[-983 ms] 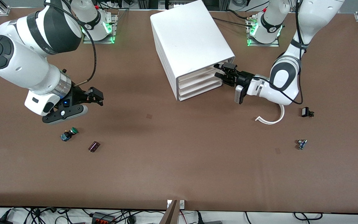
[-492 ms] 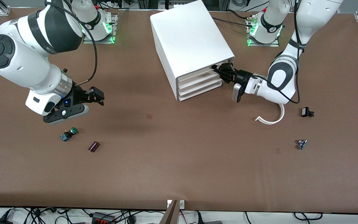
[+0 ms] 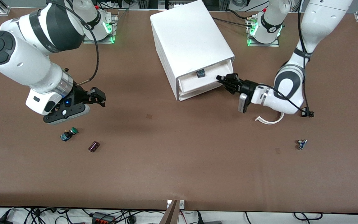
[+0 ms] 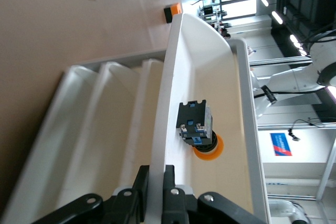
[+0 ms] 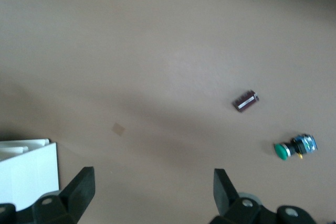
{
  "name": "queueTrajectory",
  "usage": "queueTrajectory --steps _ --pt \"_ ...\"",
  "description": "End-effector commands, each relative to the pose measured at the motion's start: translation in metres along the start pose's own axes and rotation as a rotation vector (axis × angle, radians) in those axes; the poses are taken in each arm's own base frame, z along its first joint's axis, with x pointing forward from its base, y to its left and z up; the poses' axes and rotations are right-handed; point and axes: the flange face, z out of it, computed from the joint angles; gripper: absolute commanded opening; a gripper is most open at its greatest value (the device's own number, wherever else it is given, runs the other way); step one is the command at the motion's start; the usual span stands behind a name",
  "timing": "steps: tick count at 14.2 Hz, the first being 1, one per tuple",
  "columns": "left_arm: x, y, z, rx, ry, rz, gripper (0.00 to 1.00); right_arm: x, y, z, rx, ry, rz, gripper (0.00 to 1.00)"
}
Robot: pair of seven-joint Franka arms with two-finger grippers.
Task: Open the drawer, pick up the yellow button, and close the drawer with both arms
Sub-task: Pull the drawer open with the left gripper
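Note:
The white cabinet (image 3: 189,40) stands between the arm bases. Its top drawer (image 3: 208,83) is pulled partly out. My left gripper (image 3: 223,81) is shut on the drawer's front wall (image 4: 160,145) at the corner toward the left arm's end. The button (image 4: 198,128), with orange-yellow cap and blue-black body, lies on its side inside the drawer; in the front view its dark body (image 3: 200,73) shows just under the cabinet's top. My right gripper (image 3: 99,97) is open and empty, up over the table near the right arm's end.
A green-capped button (image 3: 68,134) and a small dark red part (image 3: 94,146) lie below the right gripper. A curved white strip (image 3: 272,119), a small black part (image 3: 308,114) and a small blue-grey part (image 3: 301,144) lie near the left arm.
My left gripper closed on the top drawer's front and pulled it out toward the camera, uncovering the button inside. The right arm has barely moved.

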Motion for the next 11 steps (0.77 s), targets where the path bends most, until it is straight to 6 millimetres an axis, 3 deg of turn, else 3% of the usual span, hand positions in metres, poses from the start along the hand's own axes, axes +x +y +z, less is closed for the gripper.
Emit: queueTrajectory --steps 1,4,5,6,9,11 --pt "0.026 -0.024 -0.032 0.085 -0.030 -0.020 0.11 0.014 -0.044 0.004 0.016 0.050 -0.057 1.00" --pt "0.044 -0.018 -0.058 0.151 -0.039 -0.012 0.13 0.023 -0.099 0.004 0.031 0.097 -0.084 1.00" --pt "0.045 -0.017 -0.060 0.153 -0.036 -0.027 0.28 0.026 -0.119 0.004 0.039 0.107 -0.085 1.00" --pt "0.044 -0.017 -0.060 0.152 -0.035 -0.026 0.99 0.028 -0.140 0.006 0.046 0.113 -0.101 1.00" --pt "0.042 -0.005 -0.075 0.150 -0.025 -0.047 1.00 0.030 -0.206 0.016 0.062 0.132 -0.125 1.00" --pt "0.041 0.016 -0.088 0.169 -0.034 -0.114 1.00 0.031 -0.232 0.026 0.080 0.170 -0.122 1.00"
